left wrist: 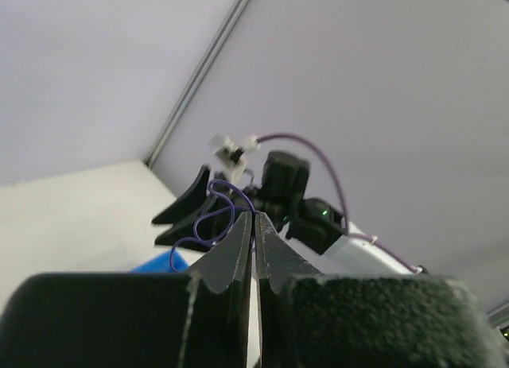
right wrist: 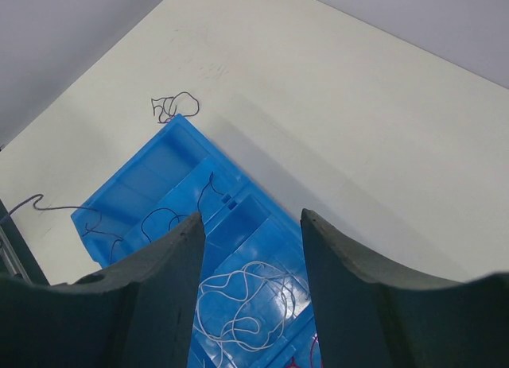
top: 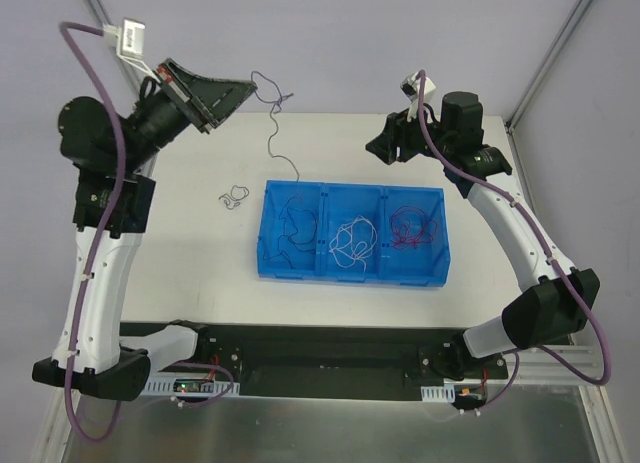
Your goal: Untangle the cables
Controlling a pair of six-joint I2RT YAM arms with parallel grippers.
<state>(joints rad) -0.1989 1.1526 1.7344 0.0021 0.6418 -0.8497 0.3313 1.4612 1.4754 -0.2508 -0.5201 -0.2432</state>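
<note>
White tabletop [top: 200,273] between pale grey walls carries a blue tray [top: 380,276], its three bays holding a dark cable [top: 295,228], a white cable [top: 352,245] and a red cable [top: 415,228]. High off the tray's far left corner, the left gripper [top: 245,88] pinches a purple cable [top: 272,133] that trails to the tray's rim; its wrist view shows the jaws closed on it. The right gripper [right wrist: 249,217] hovers half-spread and empty off the far right corner. A small loose cable [top: 233,196] lies left of the tray.

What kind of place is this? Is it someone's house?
Probably a robot lab bench, not a house. A white-and-black left robot arm and a matching right robot arm stand at a plain white table, grey panels wall it in, and a blue plastic three-part bin holds thin curly wires.
</note>
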